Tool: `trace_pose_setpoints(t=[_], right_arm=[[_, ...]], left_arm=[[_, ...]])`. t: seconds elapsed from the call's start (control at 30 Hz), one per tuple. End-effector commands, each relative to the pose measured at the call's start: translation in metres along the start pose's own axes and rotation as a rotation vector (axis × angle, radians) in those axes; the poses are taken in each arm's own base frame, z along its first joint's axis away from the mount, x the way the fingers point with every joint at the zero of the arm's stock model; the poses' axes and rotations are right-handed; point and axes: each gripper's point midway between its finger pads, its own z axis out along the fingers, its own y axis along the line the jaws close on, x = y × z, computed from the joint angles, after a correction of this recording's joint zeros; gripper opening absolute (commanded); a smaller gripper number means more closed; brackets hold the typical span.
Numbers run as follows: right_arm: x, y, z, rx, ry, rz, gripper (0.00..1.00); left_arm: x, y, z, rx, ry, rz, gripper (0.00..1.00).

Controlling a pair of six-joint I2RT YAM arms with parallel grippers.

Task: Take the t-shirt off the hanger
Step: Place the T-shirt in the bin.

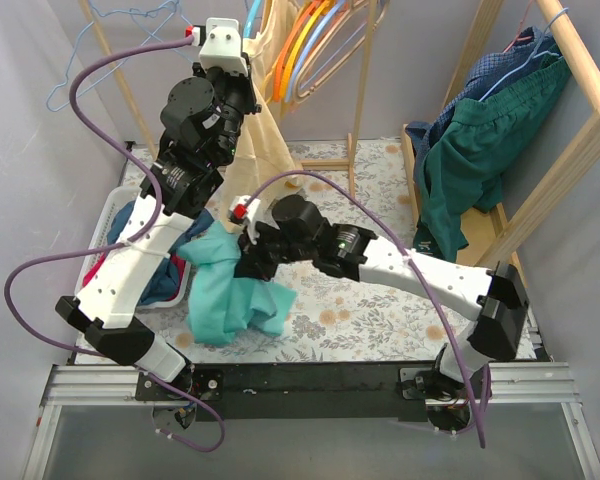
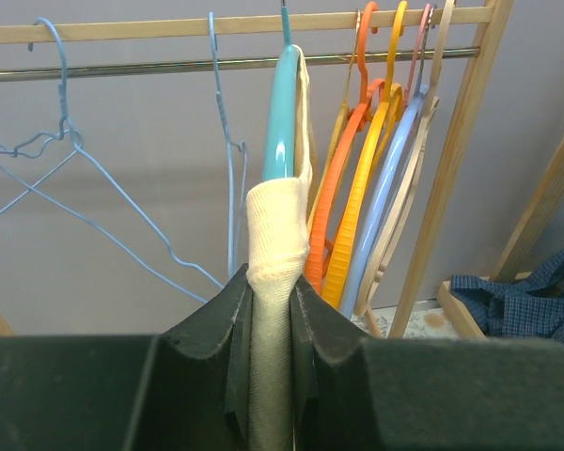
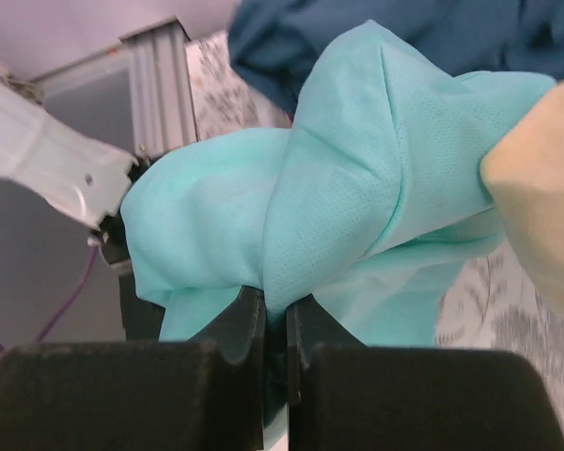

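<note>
A cream t-shirt (image 1: 267, 135) hangs from a turquoise hanger (image 2: 282, 113) on the wooden rail. My left gripper (image 2: 272, 287) is raised to the rail and is shut on a rolled fold of the cream t-shirt (image 2: 276, 230) just below the hanger's shoulder. In the top view the left gripper (image 1: 248, 98) sits against the shirt's upper edge. Low over the table, my right gripper (image 1: 242, 262) is shut on a mint-green garment (image 1: 225, 295). Its jaws pinch a fold of that mint cloth (image 3: 357, 188), with the right gripper (image 3: 274, 315) above it. A bit of cream fabric (image 3: 545, 197) shows at the right.
Orange, yellow and pale hangers (image 2: 367, 178) hang right of the turquoise one, blue wire hangers (image 2: 66, 160) to its left. A white basket (image 1: 108, 215) with dark blue clothes (image 1: 163, 283) stands at the left. Green and blue garments (image 1: 480, 150) drape over the right wooden rack (image 1: 580, 70).
</note>
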Motion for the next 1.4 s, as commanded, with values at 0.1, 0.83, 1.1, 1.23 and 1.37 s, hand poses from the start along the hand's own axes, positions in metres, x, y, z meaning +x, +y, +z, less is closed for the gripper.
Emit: trace_pose_setpoints(t=[0.1, 0.83, 1.1, 1.23, 1.37], right_arm=[[-0.060, 0.020, 0.062, -0.199, -0.078, -0.141, 0.01], [-0.270, -0.015, 0.054, -0.205, -0.866, -0.206, 0.01], [-0.267, -0.034, 0.078, -0.252, -0.945, -0.165, 0.01], [-0.223, -0.040, 0.117, -0.318, -0.824, -0.112, 0.01], [-0.145, -0.058, 0.175, -0.343, -0.583, -0.053, 0.01]], left_arm=[[-0.080, 0.009, -0.031, 0.069, -0.195, -0.129, 0.00], [-0.080, 0.016, -0.071, 0.148, -0.136, -0.113, 0.00], [-0.071, 0.011, -0.065, 0.157, -0.117, -0.101, 0.00], [-0.067, 0.011, -0.063, 0.149, -0.119, -0.097, 0.00], [-0.062, 0.012, -0.064, 0.143, -0.112, -0.088, 0.00]])
